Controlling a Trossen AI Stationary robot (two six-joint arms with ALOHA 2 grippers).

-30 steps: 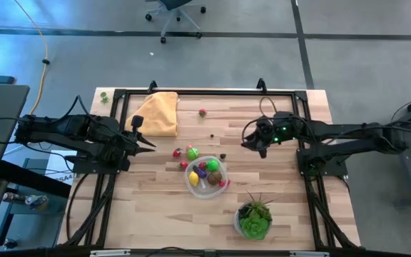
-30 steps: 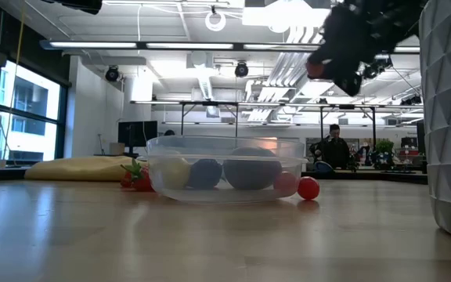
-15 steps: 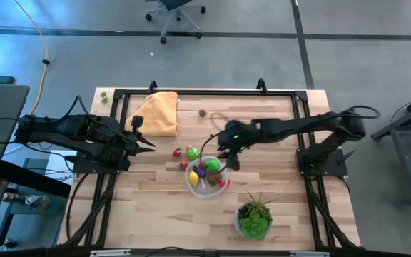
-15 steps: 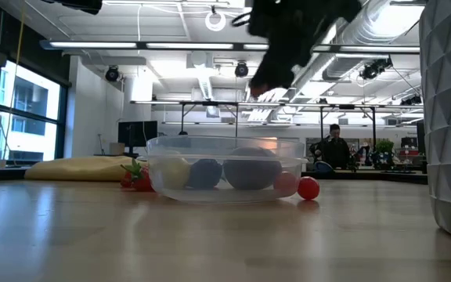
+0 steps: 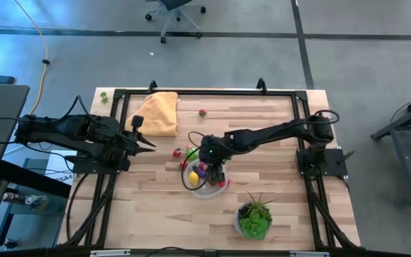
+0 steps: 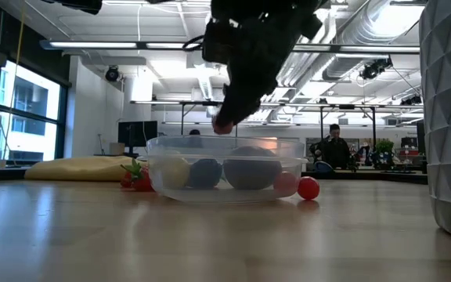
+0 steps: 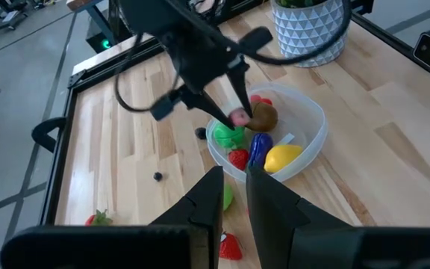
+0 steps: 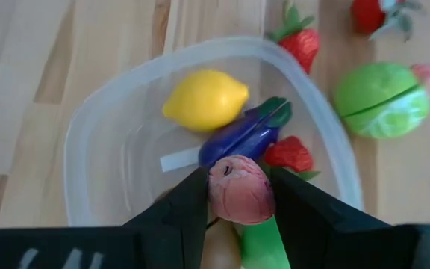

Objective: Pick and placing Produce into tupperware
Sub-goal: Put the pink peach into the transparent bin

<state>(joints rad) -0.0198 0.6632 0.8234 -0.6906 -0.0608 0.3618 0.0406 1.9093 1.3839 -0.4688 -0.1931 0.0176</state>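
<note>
The tupperware (image 5: pixel 197 190) is a round clear tub near the table's middle. It holds a yellow lemon (image 8: pixel 204 100), a purple eggplant (image 8: pixel 241 134), a strawberry (image 8: pixel 288 155) and green (image 7: pixel 227 136) and brown (image 7: pixel 264 116) pieces. My right gripper (image 5: pixel 215 171) hangs over it, shut on a pink round piece of produce (image 8: pixel 237 188). Loose produce rests on the wood beside the tub: a green fruit (image 5: pixel 192 153), strawberries (image 5: pixel 178 152) and a red ball (image 6: pixel 308 188). My left gripper (image 5: pixel 153 145) waits slightly open at the table's left. My right gripper pinches the pink piece by its two opposite sides (image 8: pixel 216 196) between its two fingers (image 8: pixel 185 203). The fingers slant down from the table's right side. The piece (image 7: pixel 239 117) is lifted clear, just above the produce in the tupperware.
A yellow cloth (image 5: pixel 157 114) lies at the far left. A white pot with a green plant (image 5: pixel 254 220) stands near the front edge, right of the tub. One red piece (image 5: pixel 203 112) lies alone toward the far edge. A black frame (image 5: pixel 205 93) borders the table.
My right gripper has swept from the table's right part toward its middle and stands over the tupperware. It has sunk a little and tipped further downward, carrying the pink piece along. The tub and loose produce have stayed put.
</note>
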